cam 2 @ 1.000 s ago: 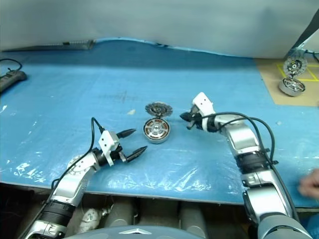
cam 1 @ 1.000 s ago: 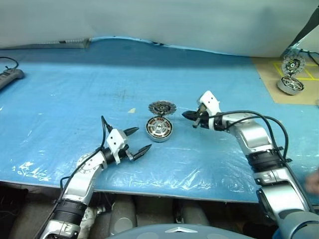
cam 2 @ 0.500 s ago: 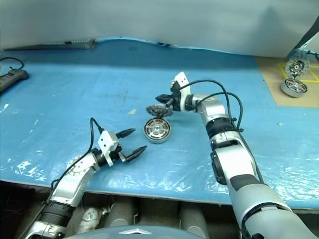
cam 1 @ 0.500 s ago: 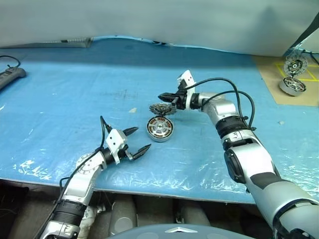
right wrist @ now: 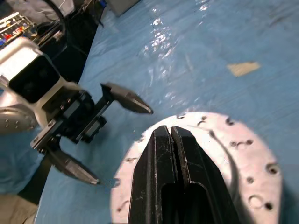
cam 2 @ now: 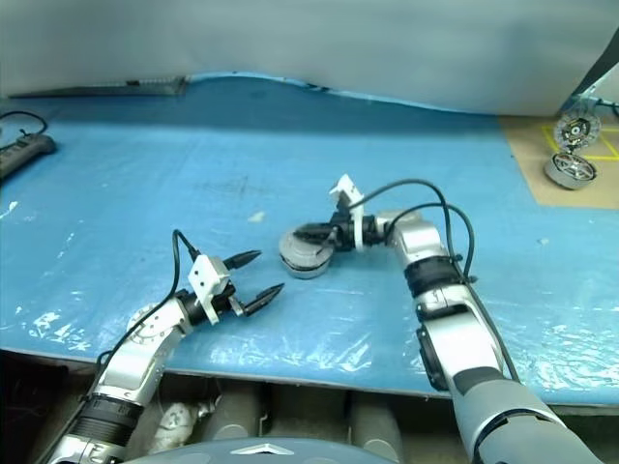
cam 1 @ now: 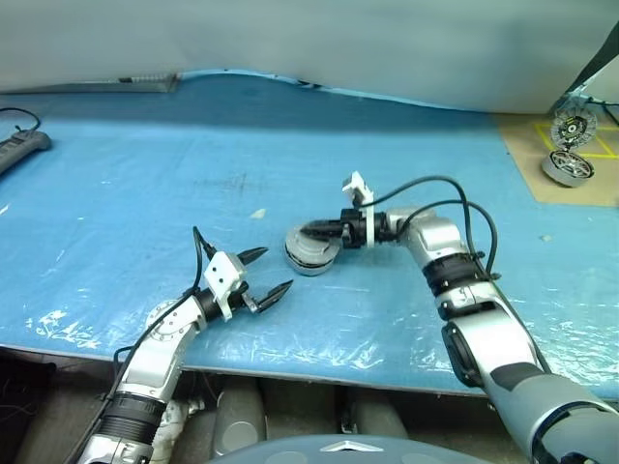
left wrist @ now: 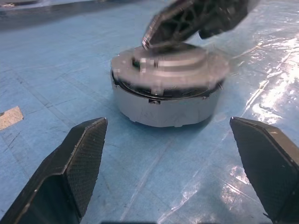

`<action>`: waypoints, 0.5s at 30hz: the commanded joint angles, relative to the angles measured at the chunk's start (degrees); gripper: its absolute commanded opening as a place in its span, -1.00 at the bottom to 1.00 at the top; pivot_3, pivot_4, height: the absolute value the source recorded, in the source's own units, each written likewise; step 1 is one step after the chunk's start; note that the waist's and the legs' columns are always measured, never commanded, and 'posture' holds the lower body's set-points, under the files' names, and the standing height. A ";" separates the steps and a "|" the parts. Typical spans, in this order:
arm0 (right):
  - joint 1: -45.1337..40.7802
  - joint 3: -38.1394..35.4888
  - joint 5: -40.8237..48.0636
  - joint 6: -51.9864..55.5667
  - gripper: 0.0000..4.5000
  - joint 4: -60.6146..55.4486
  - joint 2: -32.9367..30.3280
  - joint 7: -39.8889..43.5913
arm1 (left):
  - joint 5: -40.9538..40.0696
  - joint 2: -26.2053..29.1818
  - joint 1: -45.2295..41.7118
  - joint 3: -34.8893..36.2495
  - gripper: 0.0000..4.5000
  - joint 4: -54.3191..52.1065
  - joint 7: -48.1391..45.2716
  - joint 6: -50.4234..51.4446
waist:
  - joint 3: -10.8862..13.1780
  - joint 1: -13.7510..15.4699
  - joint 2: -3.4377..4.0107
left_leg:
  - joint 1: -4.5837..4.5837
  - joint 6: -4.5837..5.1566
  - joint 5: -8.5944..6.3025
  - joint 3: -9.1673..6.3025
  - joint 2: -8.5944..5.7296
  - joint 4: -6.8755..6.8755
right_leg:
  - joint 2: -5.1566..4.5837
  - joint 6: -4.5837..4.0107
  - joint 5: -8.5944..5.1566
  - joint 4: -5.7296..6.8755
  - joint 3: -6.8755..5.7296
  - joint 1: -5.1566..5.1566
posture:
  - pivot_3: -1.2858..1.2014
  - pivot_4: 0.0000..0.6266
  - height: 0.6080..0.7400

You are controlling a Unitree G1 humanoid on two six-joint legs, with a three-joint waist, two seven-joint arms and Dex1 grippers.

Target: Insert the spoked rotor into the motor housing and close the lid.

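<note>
While the lid [left wrist: 170, 65] covers the motor housing [left wrist: 166, 105], its inside stays hidden.

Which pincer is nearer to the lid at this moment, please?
The right. The right pincer, shut, rests on top of the lid, which sits over the motor housing. The left pincer, open, hovers short of it, apart.

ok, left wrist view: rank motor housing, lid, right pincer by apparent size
1. Motor housing and lid: they look about equally wide, so no ranking between them.
2. Right pincer, shut, pressing on the lid; partly cropped and nearer, so unsure.
</note>
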 commanded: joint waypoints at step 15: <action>12.86 -4.40 5.02 12.14 -0.91 -41.67 -2.62 -20.48 | -1.03 1.19 0.58 0.89 1.00 -3.67 0.19 0.83 | 0.01 0.06 -0.01 | 0.01 -0.06 0.02 0.01 -0.06 -0.27 | 0.01 0.06 0.00 -0.30 0.04 0.00 | 0.03 -0.52 1.00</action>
